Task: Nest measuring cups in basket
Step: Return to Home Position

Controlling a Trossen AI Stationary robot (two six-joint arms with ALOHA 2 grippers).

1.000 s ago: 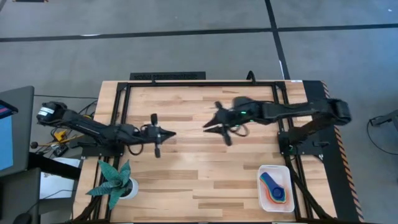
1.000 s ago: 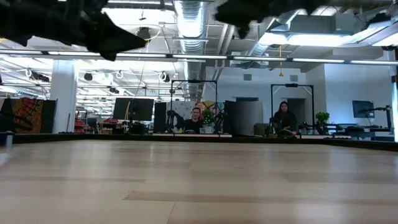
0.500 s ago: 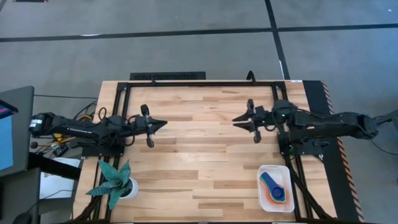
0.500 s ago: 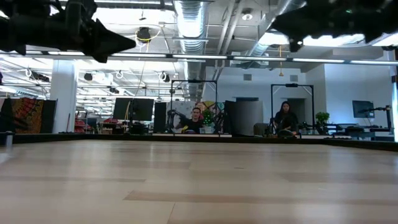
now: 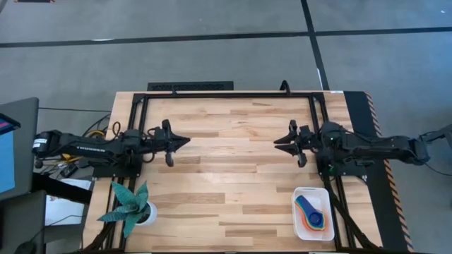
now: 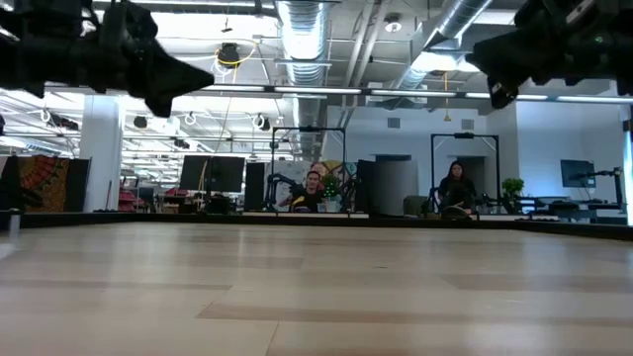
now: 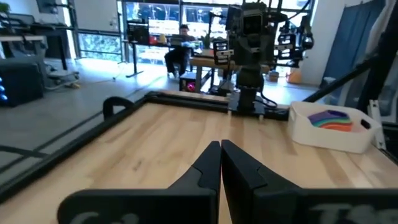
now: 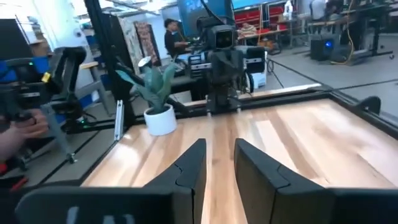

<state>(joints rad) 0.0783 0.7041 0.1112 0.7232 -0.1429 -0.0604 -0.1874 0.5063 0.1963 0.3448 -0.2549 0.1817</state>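
Measuring cups (image 5: 311,212) sit nested as one stack inside the basket (image 5: 299,194). A blue cup lies on top, with teal and orange edges showing under it. The left wrist view shows the same stack (image 7: 329,118), its coloured rims rising just above the white wall of the basket (image 7: 323,134).

The basket stands on the wooden table (image 5: 226,176), close to one corner on the right arm's side. A teal spiky plant (image 5: 129,204) in a white pot stands along the same table edge as the basket, at the opposite corner and well apart from it.

The right gripper (image 5: 277,143) hangs above the table, clear of the basket and farther in toward the table's middle. It holds nothing. In its own wrist view its two fingers (image 8: 193,165) stand a little apart, with bare wood showing in the narrow gap between them.

The left gripper (image 5: 186,140) hangs across the table from the basket, well apart from it, and faces the right gripper. Its fingers (image 7: 205,168) are pressed together tip to tip and hold nothing.

Both grippers point toward each other, with open table between them.
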